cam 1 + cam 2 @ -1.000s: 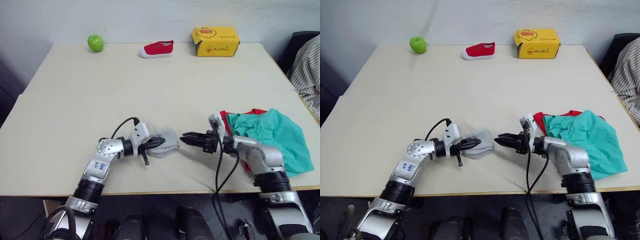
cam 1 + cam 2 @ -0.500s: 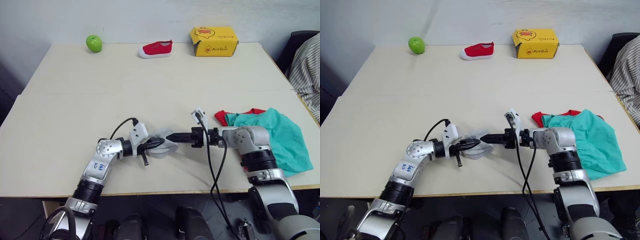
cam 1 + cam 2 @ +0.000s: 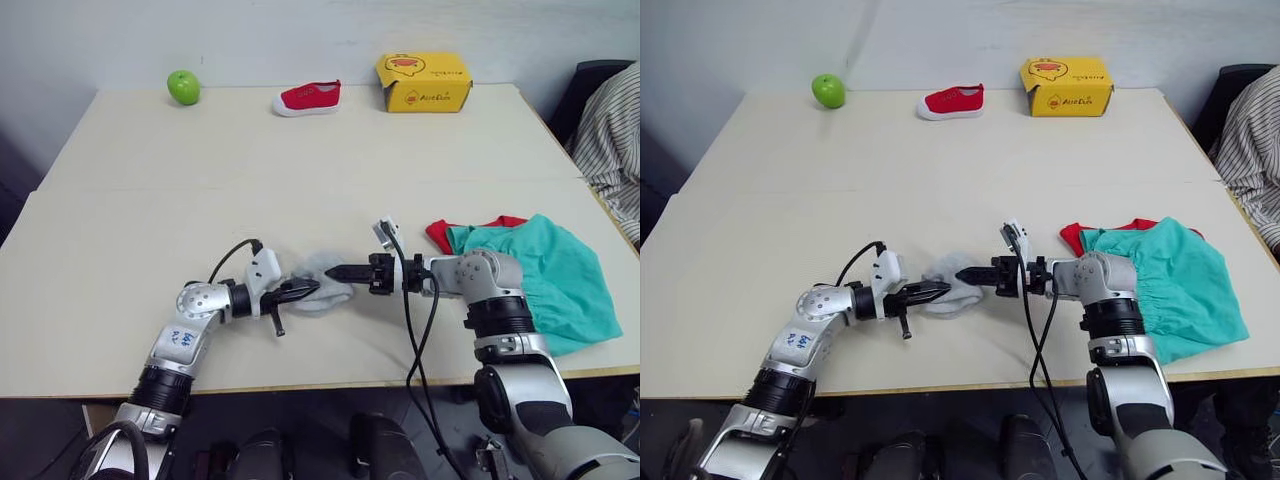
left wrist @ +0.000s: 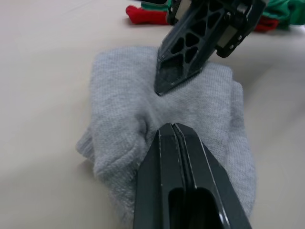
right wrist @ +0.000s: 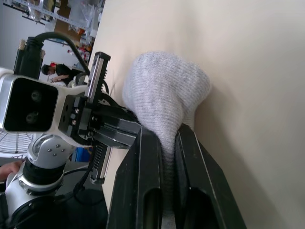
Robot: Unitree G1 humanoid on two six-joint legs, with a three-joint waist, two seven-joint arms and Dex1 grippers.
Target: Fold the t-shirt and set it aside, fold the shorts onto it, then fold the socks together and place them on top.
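Note:
The grey socks [image 3: 318, 291] lie bunched near the table's front edge, between my two grippers. My left gripper [image 3: 308, 289] comes in from the left and is shut, its tips pinching a pucker of the knit [image 4: 143, 125]. From the right, my right gripper [image 3: 334, 272] is shut on the other side, with sock cloth [image 5: 164, 95] caught between its fingers. The teal shorts [image 3: 560, 272] lie loosely folded at the right edge. They rest on the red t-shirt [image 3: 444, 233], of which a strip shows at the left side.
Along the far edge stand a green apple [image 3: 183, 86], a small red shoe [image 3: 307, 98] and a yellow box [image 3: 424, 82]. A striped cloth [image 3: 612, 130] hangs beyond the table's right edge. My right arm's black cable [image 3: 412, 340] loops over the front edge.
My right gripper has swung left from beside the shorts to the socks and shut on them. The left gripper has kept its hold. The camera has shifted a little.

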